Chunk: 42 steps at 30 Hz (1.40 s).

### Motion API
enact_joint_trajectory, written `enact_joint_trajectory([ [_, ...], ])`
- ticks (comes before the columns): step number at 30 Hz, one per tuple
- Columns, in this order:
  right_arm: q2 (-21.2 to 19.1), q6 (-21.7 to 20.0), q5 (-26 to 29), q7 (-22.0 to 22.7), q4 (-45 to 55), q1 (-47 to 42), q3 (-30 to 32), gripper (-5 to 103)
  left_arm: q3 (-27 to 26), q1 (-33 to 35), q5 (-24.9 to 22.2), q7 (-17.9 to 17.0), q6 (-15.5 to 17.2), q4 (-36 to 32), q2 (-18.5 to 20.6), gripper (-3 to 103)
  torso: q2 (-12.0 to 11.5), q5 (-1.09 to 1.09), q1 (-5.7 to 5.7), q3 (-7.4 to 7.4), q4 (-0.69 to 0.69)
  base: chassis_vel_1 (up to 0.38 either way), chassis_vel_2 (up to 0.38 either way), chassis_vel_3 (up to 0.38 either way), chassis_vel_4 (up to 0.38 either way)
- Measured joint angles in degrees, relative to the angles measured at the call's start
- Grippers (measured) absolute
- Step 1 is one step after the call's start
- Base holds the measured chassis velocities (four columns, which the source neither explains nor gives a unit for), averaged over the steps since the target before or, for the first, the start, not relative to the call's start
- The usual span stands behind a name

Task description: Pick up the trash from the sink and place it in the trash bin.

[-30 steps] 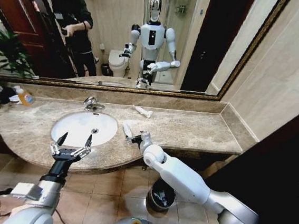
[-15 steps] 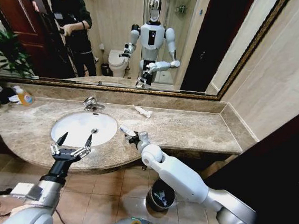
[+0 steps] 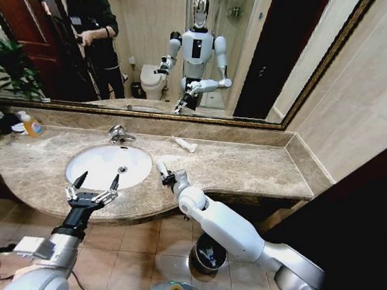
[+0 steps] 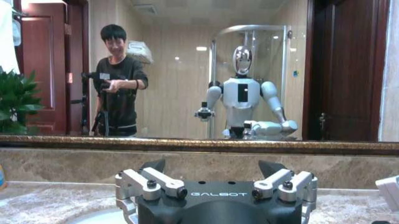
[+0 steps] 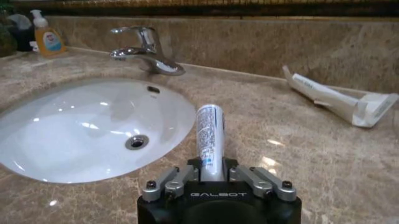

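Right end effector is held over the marble table, just right of the sink rim, clamped on one white tube. In the right wrist view the tube is seen sticking out from between the fingers, pointing toward the back wall.

Left end effector is parked over the front rim of the sink, fingers spread apart, nothing between them.

Trash count: one tube held, one more white tube lying on the table near the backsplash, right of the faucet. The basin is seen bare apart from the drain.

One bin stands on the floor below the table edge, partly hidden by the right arm. One soap bottle with orange soap stands at the table's far left.
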Motion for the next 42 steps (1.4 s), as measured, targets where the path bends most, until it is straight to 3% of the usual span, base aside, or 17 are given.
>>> enact_joint_trajectory([
  [7, -3.0, 0.0, -0.1, 0.4, 4.4, -1.2, 1.7, 12, 0.0, 0.0, 0.0, 0.0, 0.0, 0.0, 0.0, 100, 0.0, 0.01, 0.0, 0.0, 0.01, 0.0, 0.0, 0.0, 0.0],
  [16, -18.3, -1.8, 5.5, -4.0, 20.2, -8.3, 16.7, 12, 0.0, 0.0, 0.0, 0.0, 0.0, 0.0, 0.0, 100, 0.0, 0.02, 0.0, 0.0, 0.0, 0.0, 0.0, 0.0, 0.0],
  [18, -24.3, -1.7, 6.1, -8.3, 21.6, -12.7, 22.5, 12, 0.0, 0.0, 0.0, 0.0, 0.0, 0.0, 0.0, 100, 0.0, 0.01, 0.0, 0.0, 0.0, 0.0, 0.0, 0.0, 0.0],
  [19, -24.3, -1.7, 6.1, -8.3, 21.6, -12.7, 22.5, 12, 0.0, 0.0, 0.0, 0.0, 0.0, 0.0, 0.0, 100, 0.0, 0.01, 0.0, 0.0, 0.0, 0.0, 0.0, 0.0, 0.0],
  [20, -28.5, -0.3, 6.1, -12.1, 22.4, -16.9, 25.7, 12, 0.0, 0.0, 0.0, 0.0, 0.0, 0.0, 0.0, 100, 0.0, 0.03, 0.0, 0.0, -0.03, 0.0, 0.0, 0.0, 0.0],
  [22, -32.5, 3.7, 6.4, -17.9, 22.7, -21.1, 27.9, 12, 0.0, 0.0, 0.0, 0.0, 0.0, 0.0, 0.0, 100, 0.0, 0.05, 0.0, -0.01, -0.02, 0.0, 0.0, 0.0, 0.0],
  [23, -34.6, 6.8, 6.4, -23.0, 22.5, -23.8, 29.7, 12, 0.0, 0.0, 0.0, 0.0, 0.0, 0.0, 0.0, 100, 0.0, 0.03, 0.0, -0.01, -0.01, 0.0, 0.0, 0.0, 0.0],
  [24, -34.6, 6.8, 6.4, -23.0, 22.5, -23.8, 29.7, 12, 0.0, 0.0, 0.0, 0.0, 0.0, 0.0, 0.0, 100, 0.0, 0.03, 0.0, -0.01, -0.01, 0.0, 0.0, 0.0, 0.0],
  [26, -36.8, 12.2, 5.1, -32.4, 21.4, -28.3, 33.5, 12, 0.0, 0.0, 0.0, 0.0, 0.0, 0.0, 0.0, 100, 0.0, 0.03, -0.01, -0.01, -0.01, 0.0, 0.0, 0.0, 0.0],
  [27, -37.4, 14.2, 5.0, -37.4, 21.0, -30.2, 35.8, 12, 0.0, 0.0, 0.0, 0.0, 0.0, 0.0, 0.0, 100, 0.0, 0.03, 0.0, -0.01, -0.01, 0.0, 0.0, 0.0, 0.0],
  [28, -37.4, 14.2, 5.0, -37.4, 21.0, -30.2, 35.8, 12, 0.0, 0.0, 0.0, 0.0, 0.0, 0.0, 0.0, 100, 0.0, 0.03, 0.0, -0.01, -0.01, 0.0, 0.0, 0.0, 0.0],
  [30, -37.5, 17.0, 5.6, -49.8, 20.1, -34.8, 40.9, 12, 0.0, 0.0, 0.0, 0.0, 0.0, 0.0, 0.0, 100, 0.0, 0.02, 0.0, -0.01, 0.0, 0.0, 0.0, 0.0, 0.0],
  [31, -37.2, 17.3, 5.5, -53.3, 19.6, -35.9, 42.2, 12, 0.0, 0.0, 0.0, 0.0, 0.0, 0.0, 0.0, 100, 0.0, 0.01, -0.01, -0.01, 0.0, 0.0, 0.0, 0.0, 0.0],
  [32, -37.2, 17.3, 5.5, -53.3, 19.6, -35.9, 42.2, 12, 0.0, 0.0, 0.0, 0.0, 0.0, 0.0, 0.0, 100, 0.0, 0.01, -0.01, -0.01, 0.0, 0.0, 0.0, 0.0, 0.0],
  [33, -36.0, 17.6, 4.0, -60.1, 18.0, -38.3, 44.4, 12, 0.0, 0.0, 0.0, 0.0, 0.0, 0.0, 0.0, 100, 0.0, 0.02, -0.01, -0.01, 0.0, 0.0, 0.0, 0.0, 0.0],
  [34, -35.2, 17.8, 2.6, -62.7, 17.0, -39.6, 45.1, 12, 0.0, 0.0, 0.0, 0.0, 0.0, 0.0, 0.0, 100, 0.0, 0.03, -0.01, -0.01, 0.0, 0.0, 0.0, 0.0, 0.0],
  [42, -27.0, 22.0, -8.0, -66.3, 8.1, -46.2, 44.4, 12, 0.0, 0.0, 0.0, 0.0, 0.0, 0.0, 0.0, 100, 0.0, 0.01, -0.01, 0.0, 0.0, 0.0, 0.0, 0.0, 0.0],
])
